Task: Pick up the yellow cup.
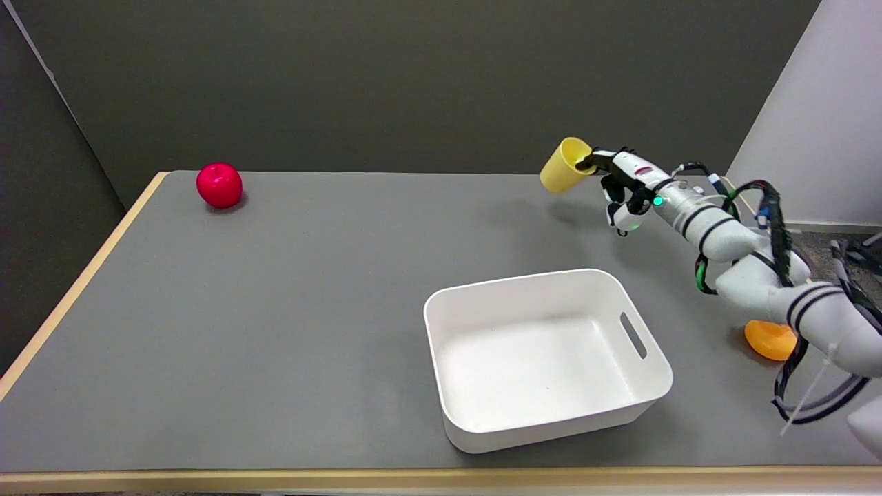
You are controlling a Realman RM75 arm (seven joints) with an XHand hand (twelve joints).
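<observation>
The yellow cup (565, 165) hangs tilted in the air above the far right part of the grey table (275, 310), its mouth turned up and to the right. My right hand (623, 186) holds it by the rim, one finger hooked inside the mouth, the other fingers curled below. A faint shadow lies on the table under the cup. The right arm reaches in from the lower right.
A white bin (544, 358) with a handle slot stands empty at the near middle right. A red apple (219, 184) sits at the far left corner. An orange object (770, 339) lies partly hidden behind my forearm near the right edge.
</observation>
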